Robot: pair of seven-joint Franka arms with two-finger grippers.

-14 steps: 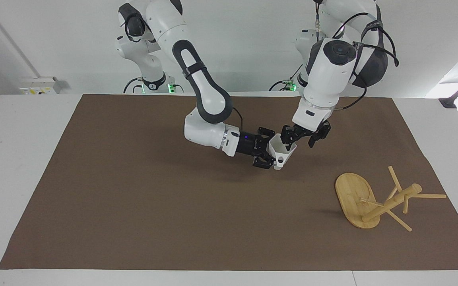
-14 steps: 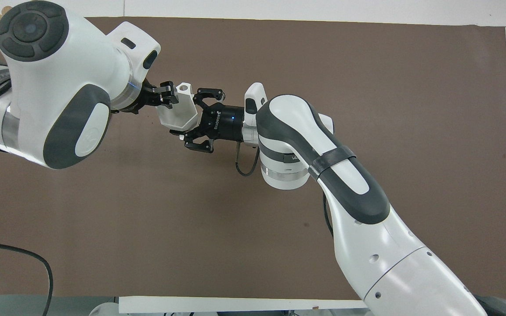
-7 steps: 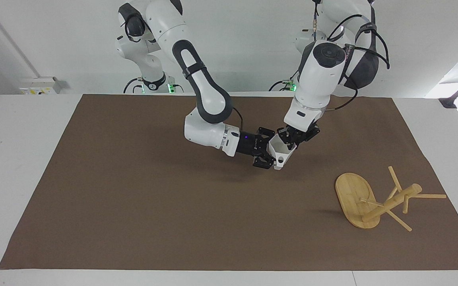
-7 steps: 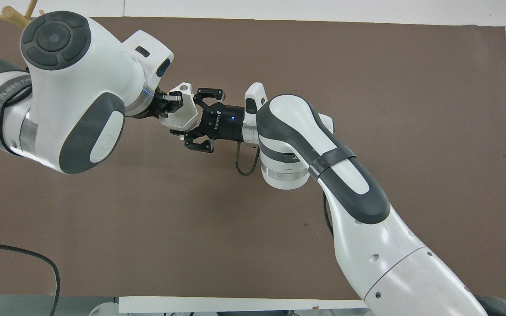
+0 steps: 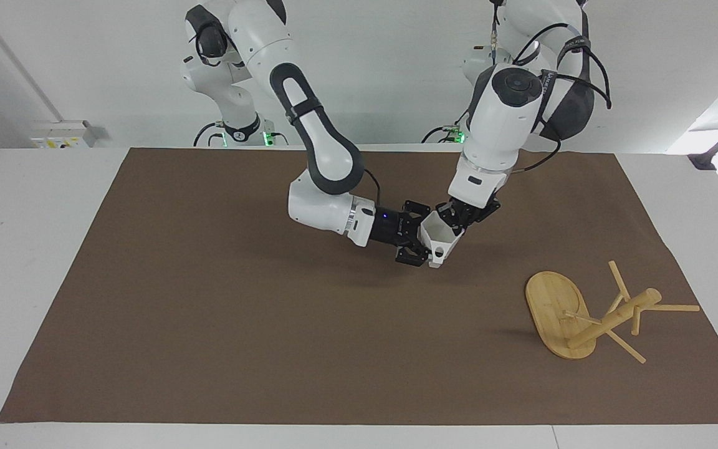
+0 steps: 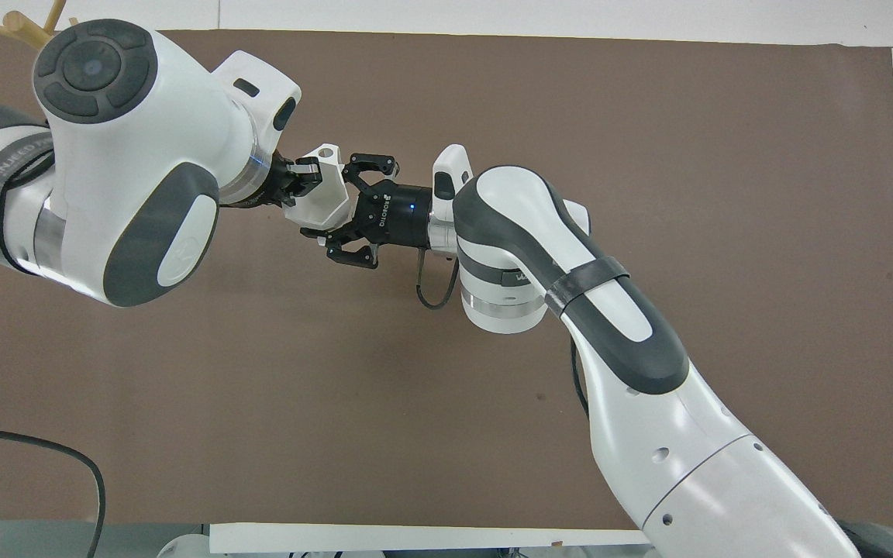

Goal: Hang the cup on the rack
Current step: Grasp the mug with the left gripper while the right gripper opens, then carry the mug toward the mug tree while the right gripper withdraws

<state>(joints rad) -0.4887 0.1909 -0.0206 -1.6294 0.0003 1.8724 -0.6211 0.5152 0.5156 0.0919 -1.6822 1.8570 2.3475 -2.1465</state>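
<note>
The white faceted cup (image 5: 440,237) hangs in the air over the middle of the brown mat, its handle with the round hole pointing away from the robots. My right gripper (image 5: 420,232) reaches in sideways and is letting go of the cup's body between its spread fingers. My left gripper (image 5: 456,218) comes down from above and is shut on the cup's rim. In the overhead view the cup (image 6: 322,203) sits between the left gripper (image 6: 295,174) and the right gripper (image 6: 344,209). The bamboo rack (image 5: 585,316) stands upright on its base toward the left arm's end, farther from the robots than the cup.
The brown mat (image 5: 209,299) covers most of the white table. In the overhead view only the rack's peg tips (image 6: 24,27) show, past the left arm's elbow. A black cable (image 6: 43,457) lies near the robots' edge.
My left gripper moved in from beside the cup and closed on its rim. The right gripper and the cup have barely moved.
</note>
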